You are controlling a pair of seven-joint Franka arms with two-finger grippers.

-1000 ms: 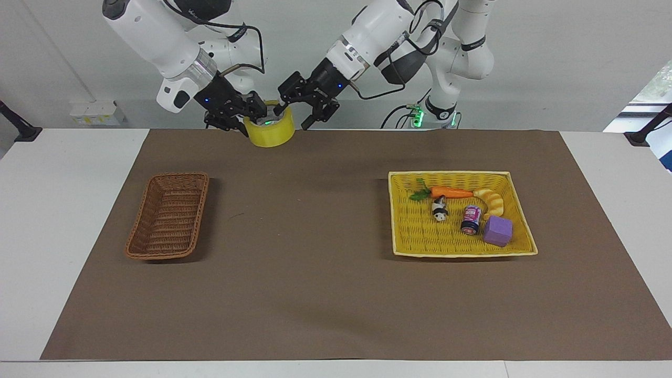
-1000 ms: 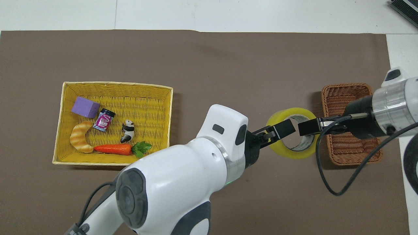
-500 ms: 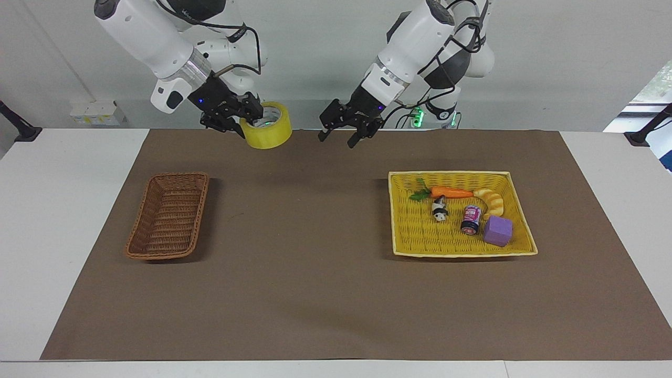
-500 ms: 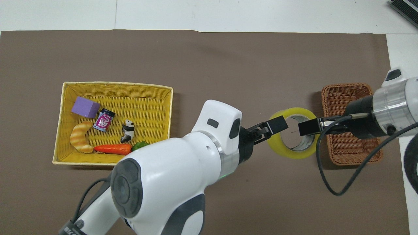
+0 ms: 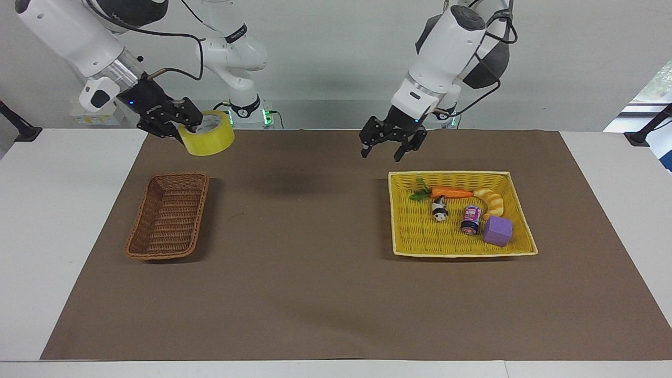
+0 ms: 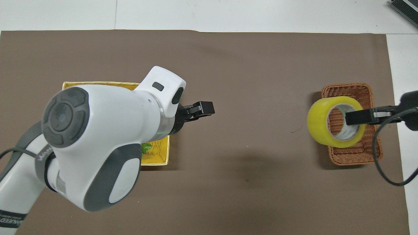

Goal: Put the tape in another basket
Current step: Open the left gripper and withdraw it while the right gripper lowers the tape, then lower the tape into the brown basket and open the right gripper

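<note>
The tape (image 5: 207, 142), a yellow roll with a whitish core, hangs in the air in my right gripper (image 5: 184, 127). The gripper is shut on the roll's wall, with one finger inside the core. In the overhead view the tape (image 6: 318, 122) and right gripper (image 6: 354, 117) are over the dark brown wicker basket (image 6: 356, 157). That basket (image 5: 167, 216) lies empty toward the right arm's end of the table. My left gripper (image 5: 380, 153) is open and empty. It hangs above the mat by the yellow basket's edge that faces the brown basket, and shows in the overhead view (image 6: 202, 108).
The shallow yellow basket (image 5: 451, 173) toward the left arm's end holds a carrot (image 5: 451, 192), a croissant (image 5: 492, 202), a panda figure (image 5: 440, 209), a small can (image 5: 471, 219) and a purple cube (image 5: 497, 231). In the overhead view my left arm hides most of it (image 6: 98, 85).
My left gripper has drawn away from the tape toward the yellow basket. My right gripper has carried the tape toward its own end, to over the brown basket.
</note>
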